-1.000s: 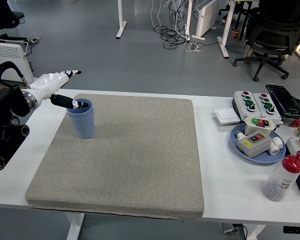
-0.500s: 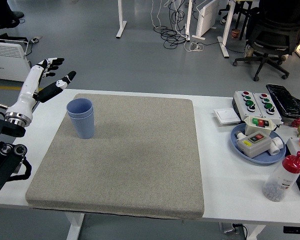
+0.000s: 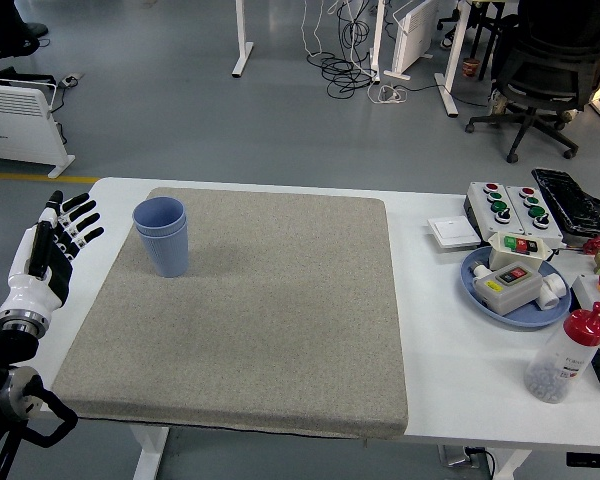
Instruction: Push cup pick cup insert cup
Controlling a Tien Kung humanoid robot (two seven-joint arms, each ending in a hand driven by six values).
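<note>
Nested blue cups (image 3: 162,235), felt mat (image 3: 260,320)

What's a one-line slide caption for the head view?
Left hand open beside the grey felt mat, apart from the stacked blue plastic cups standing upright.

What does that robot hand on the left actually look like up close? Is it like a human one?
Roughly, yes. The left hand has a white shell over the back and a black palm, with slim fingers banded in black and white and tipped in black. A silver metal ring forms the wrist, and below it the arm is bulky black machinery with round joints. The right hand isn't in view.
</note>
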